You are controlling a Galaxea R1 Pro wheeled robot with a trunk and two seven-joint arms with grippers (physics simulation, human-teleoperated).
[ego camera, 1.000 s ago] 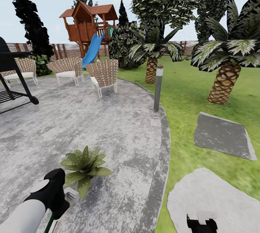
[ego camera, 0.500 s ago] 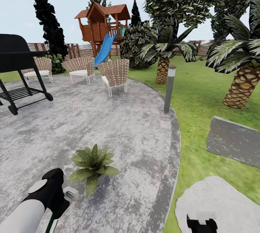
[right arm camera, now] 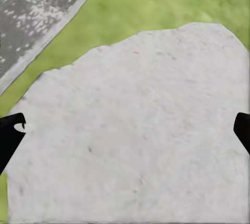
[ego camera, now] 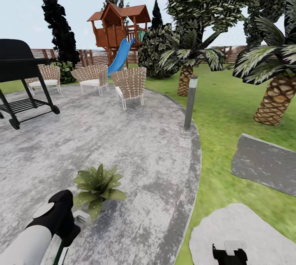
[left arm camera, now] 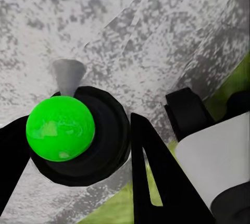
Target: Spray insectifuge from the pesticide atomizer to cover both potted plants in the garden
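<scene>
My left end effector [ego camera: 68, 226] grips the atomizer [left arm camera: 61, 128], its pale nozzle [ego camera: 81, 218] aimed at the plant [ego camera: 95, 184] just ahead. My right end effector [ego camera: 229, 253] hangs wide open over a stone [right arm camera: 135, 130], farther off.

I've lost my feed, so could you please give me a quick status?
Left end effector shut on pesticide atomizer. Right end effector open, over pale stepping stone. One potted plant just ahead, nothing between.

Paved patch [ego camera: 123, 141] is showing mottled, rough grey stone. Chairs [ego camera: 130, 84] are looking woven wicker; atomizer body [left arm camera: 60, 128] is reading glossy green plastic.
</scene>
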